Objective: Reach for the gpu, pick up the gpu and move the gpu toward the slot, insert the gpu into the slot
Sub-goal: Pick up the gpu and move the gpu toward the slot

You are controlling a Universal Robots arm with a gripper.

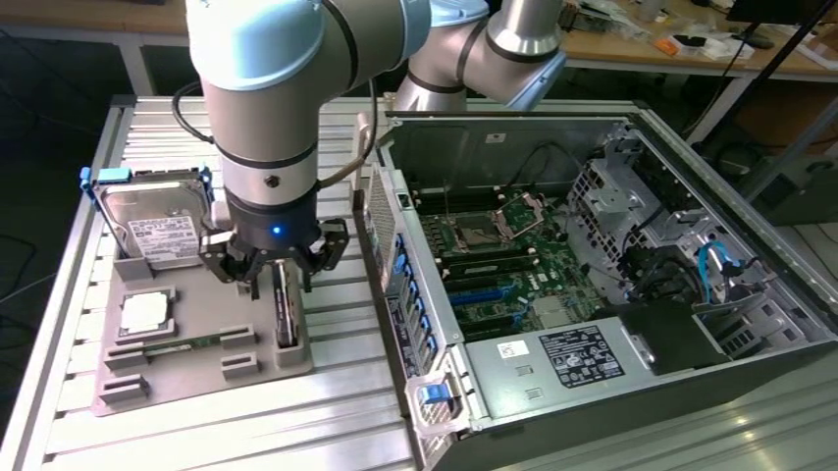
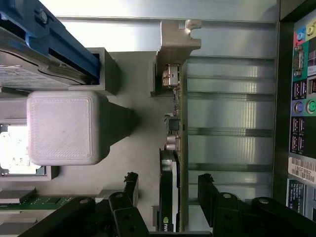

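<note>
Reach for the gpu [image 1: 288, 319], upright on edge in the grey holder [image 1: 196, 378] on the worktop [image 1: 328, 422] beside the open case [image 1: 629, 392]: with tool [image 1: 278, 270] spread wide astride it, keep centred, descend plumb, close evenly on both faces.

No wording can be read outright; the hard drive [image 1: 160, 231] carries a white label [image 1: 167, 238] with print too fine to make out; the power supply [image 1: 596, 378] in the computer case [image 1: 629, 404] bears a black label [image 1: 576, 355] and a small white sticker [image 1: 513, 348], both illegible. In the wrist view, a barcode sticker [image 2: 302, 169] on the case shows a row of characters I cannot make out; the graphics card [image 2: 171, 192] has a small green emblem [image 2: 167, 226].
</note>
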